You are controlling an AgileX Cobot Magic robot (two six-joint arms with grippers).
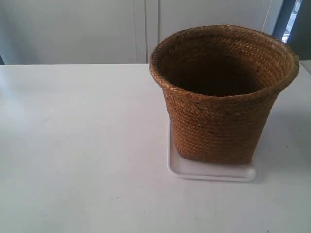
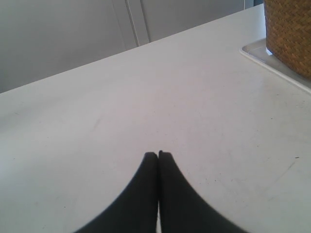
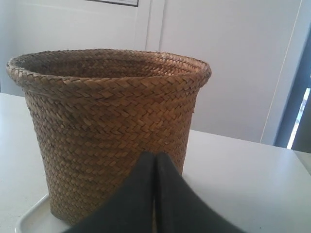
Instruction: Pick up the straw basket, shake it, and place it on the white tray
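The brown woven straw basket stands upright on the white tray, right of the table's middle in the exterior view. No arm shows in that view. My left gripper is shut and empty over bare tabletop, well away from the basket and the tray. My right gripper is shut too, holding nothing, its tips in front of the basket's lower wall. A corner of the tray peeks out under the basket.
A white table carries everything. Pale cabinet doors run behind its far edge. A dark window frame stands at the back right.
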